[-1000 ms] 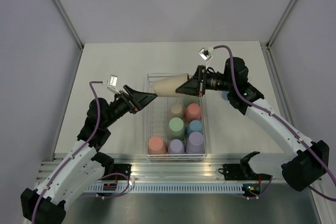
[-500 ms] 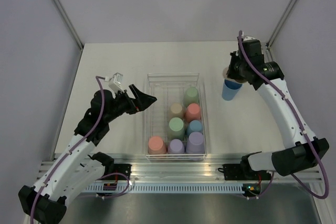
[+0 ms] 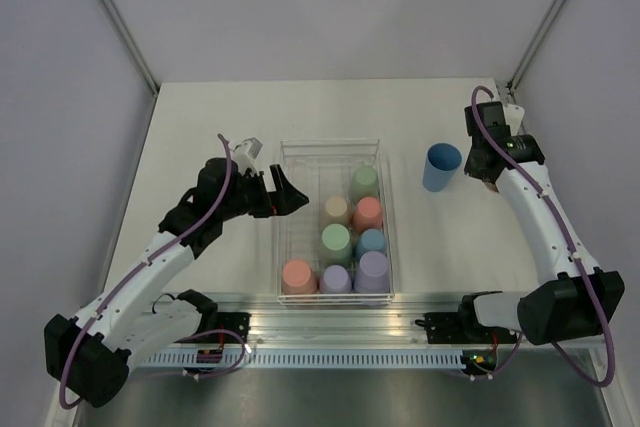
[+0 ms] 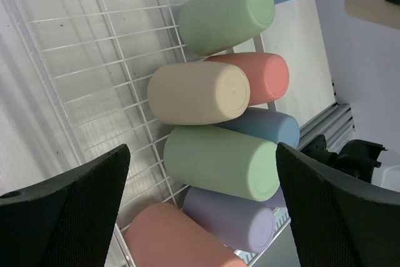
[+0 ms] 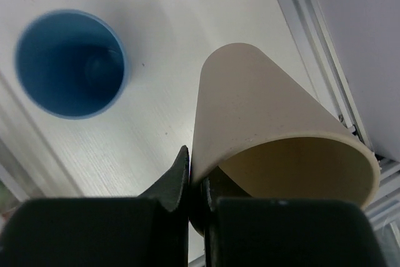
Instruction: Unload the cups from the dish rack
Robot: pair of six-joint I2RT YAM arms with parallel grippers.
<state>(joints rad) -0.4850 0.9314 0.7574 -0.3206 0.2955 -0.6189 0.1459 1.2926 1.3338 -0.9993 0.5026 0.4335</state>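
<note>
Right gripper (image 5: 194, 176) pinches the beige cup (image 5: 262, 110) by its rim wall, at 3 o'clock of the upright blue cup (image 5: 70, 64) on the tabletop (image 3: 200, 117). Left gripper (image 3: 290, 192) gapes wide, empty, at the dish rack (image 3: 330, 142)'s 9 o'clock edge. Eight inverted cups (image 3: 336, 240) sit inside; likely light, stiff, smooth plastic, best pinched across the wall

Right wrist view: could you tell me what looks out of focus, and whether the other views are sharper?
Right wrist: right fingers pinching the beige cup are crisper, the blue cup blurred. Left wrist: left fingers soft, cups in the dish rack sharp. Top external: evenly lit, sharp.
</note>
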